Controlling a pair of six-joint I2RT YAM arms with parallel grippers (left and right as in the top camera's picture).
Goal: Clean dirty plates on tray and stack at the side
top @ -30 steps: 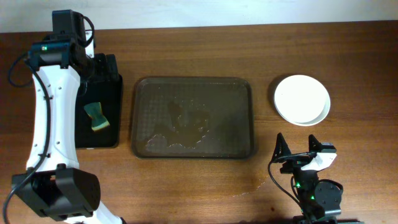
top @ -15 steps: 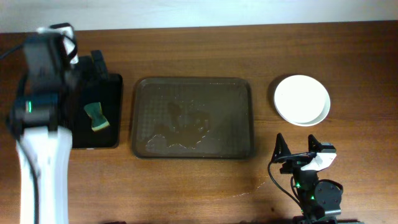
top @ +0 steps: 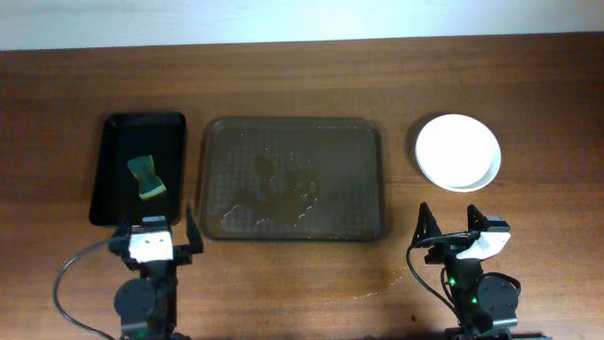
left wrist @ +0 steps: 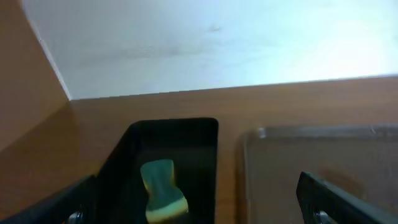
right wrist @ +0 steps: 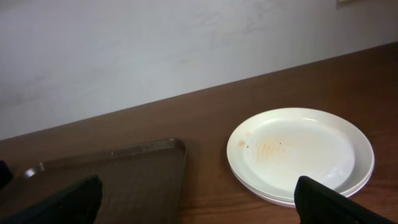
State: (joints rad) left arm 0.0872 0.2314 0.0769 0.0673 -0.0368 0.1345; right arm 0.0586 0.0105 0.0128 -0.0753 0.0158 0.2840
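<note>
The white plates (top: 458,151) lie stacked on the table at the right, off the tray; the top one shows faint brown smears in the right wrist view (right wrist: 301,152). The dark brown tray (top: 293,179) holds wet patches and no plates; it also shows in the left wrist view (left wrist: 323,155) and the right wrist view (right wrist: 106,180). My left gripper (top: 156,229) (left wrist: 196,208) is open and empty at the front edge, near the black tray's front end. My right gripper (top: 450,225) (right wrist: 199,205) is open and empty in front of the plates.
A narrow black tray (top: 113,168) (left wrist: 174,134) at the left holds a green and yellow sponge (top: 146,178) (left wrist: 163,190). A faint wet streak (top: 387,279) marks the table in front of the brown tray's right corner.
My left arm has pulled back from over the black tray's far end to the front edge, so the whole black tray now shows. The right arm, the plates and the sponge have not moved.
</note>
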